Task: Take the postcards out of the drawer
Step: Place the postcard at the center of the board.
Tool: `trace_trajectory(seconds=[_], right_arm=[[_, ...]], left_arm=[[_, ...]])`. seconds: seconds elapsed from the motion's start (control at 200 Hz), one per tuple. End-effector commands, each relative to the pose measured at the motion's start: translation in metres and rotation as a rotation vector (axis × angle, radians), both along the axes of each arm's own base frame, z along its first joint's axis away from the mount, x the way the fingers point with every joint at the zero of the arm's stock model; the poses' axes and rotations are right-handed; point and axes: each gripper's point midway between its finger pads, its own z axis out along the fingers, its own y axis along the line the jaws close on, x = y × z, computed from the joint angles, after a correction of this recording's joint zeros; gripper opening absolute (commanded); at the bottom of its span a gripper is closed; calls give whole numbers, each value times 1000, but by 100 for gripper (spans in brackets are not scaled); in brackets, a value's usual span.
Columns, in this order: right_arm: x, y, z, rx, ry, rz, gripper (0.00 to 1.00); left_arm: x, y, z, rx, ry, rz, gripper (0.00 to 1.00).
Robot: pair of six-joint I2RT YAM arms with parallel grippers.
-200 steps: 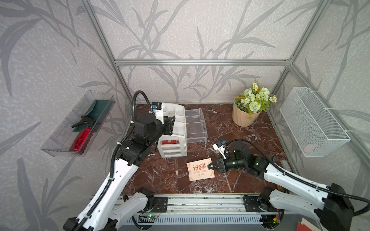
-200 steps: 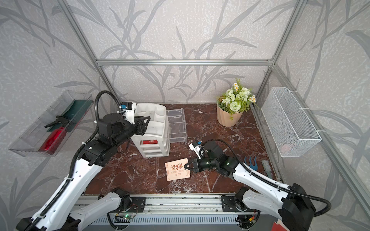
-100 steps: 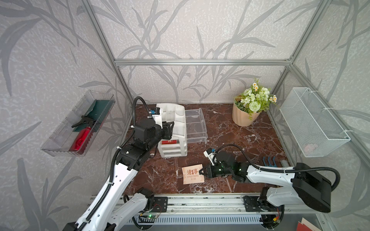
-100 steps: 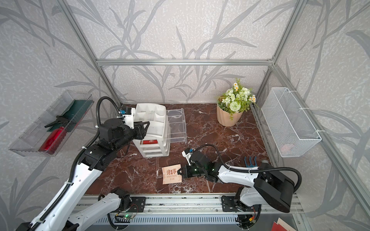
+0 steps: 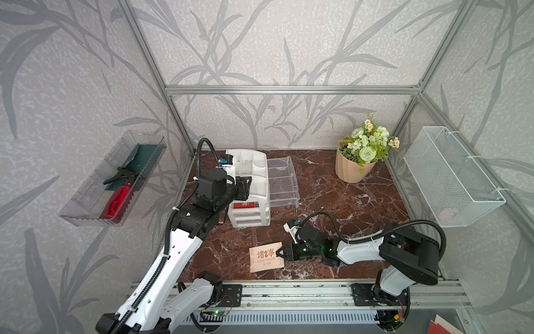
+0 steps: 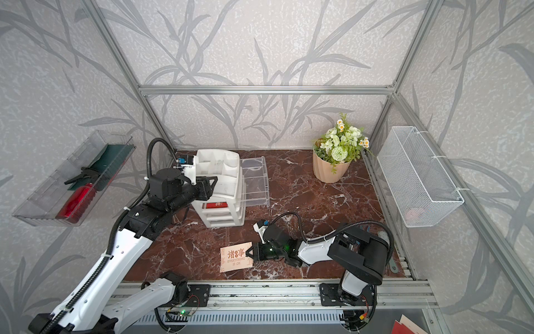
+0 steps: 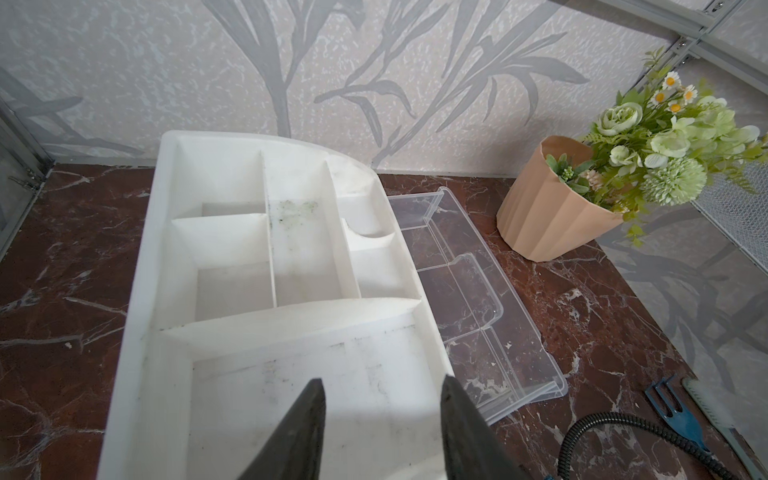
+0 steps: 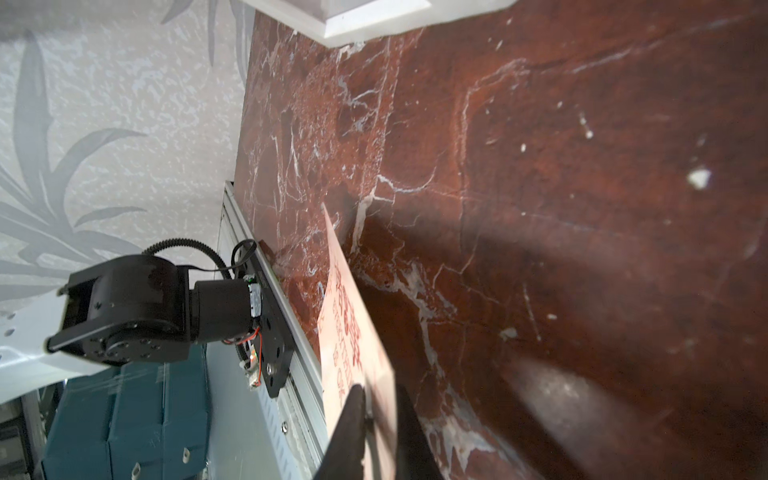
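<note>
Postcard (image 5: pixel 264 260) shifted frontward; right fingers (image 8: pixel 351 428) straddle edge, grip unclear; left fingers (image 7: pixel 297 428) parted, empty.

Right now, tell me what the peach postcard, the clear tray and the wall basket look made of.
Peach postcard: thin, matte, printed; probably card stock. Clear tray: see-through and glossy; likely hard plastic. Wall basket: fine white mesh on a wire frame; probably coated metal.
</note>
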Motion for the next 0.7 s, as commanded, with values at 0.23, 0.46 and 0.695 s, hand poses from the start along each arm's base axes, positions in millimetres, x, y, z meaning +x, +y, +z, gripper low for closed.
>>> trace_trajectory(seconds=[0.23, 0.46, 0.695], right_arm=[[9, 12, 14, 43, -52, -48, 24], [6, 7, 6, -4, -55, -63, 25], [-1, 2, -2, -37, -55, -75, 26]], left_arm=[[7, 5, 15, -16, -16, -30, 45], [10, 6, 16, -26, -14, -40, 45], [9, 7, 18, -29, -19, -41, 45]])
